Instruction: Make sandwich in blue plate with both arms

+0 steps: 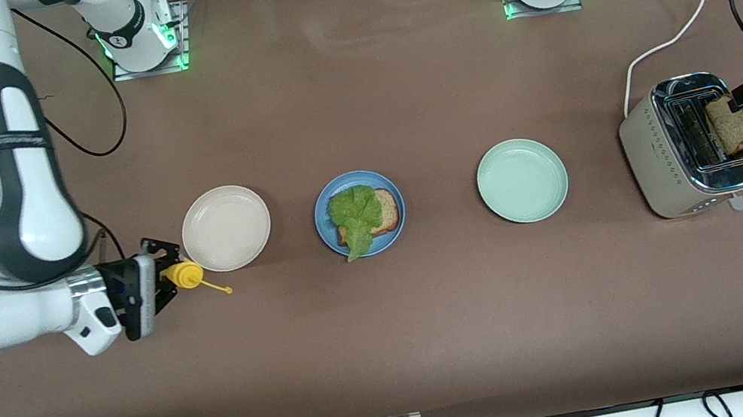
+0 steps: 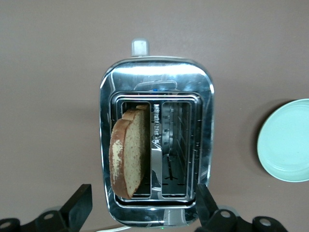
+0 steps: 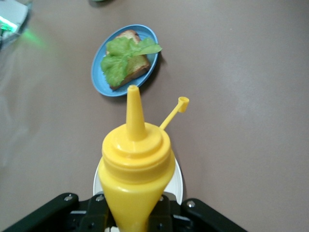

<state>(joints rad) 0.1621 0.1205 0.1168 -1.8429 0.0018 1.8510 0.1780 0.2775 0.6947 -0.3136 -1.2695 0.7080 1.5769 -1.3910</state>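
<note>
Blue plate [image 1: 328, 235] is seen at the middle of the brown tabletop [image 1: 395, 342], between a beige plate [image 1: 226, 228] toward the right arm's end and a pale green plate [image 1: 522, 180] toward the left arm's end. One slice of toast [image 1: 386, 210] lies on it, partly covered by a lettuce leaf [image 1: 355, 217] whose tip hangs over the rim. A second slice of toast [image 1: 731, 124] is shown standing up out of one slot of a silver toaster [image 1: 672, 178] at the left arm's end of the tabletop, below the open fingers of the left gripper [image 1: 742, 97]. A yellow squeeze bottle [image 1: 182, 275], its cap [image 1: 228, 290] dangling on a thin strap, is held clamped in the right gripper [image 1: 163, 276], just beside the beige plate
</note>
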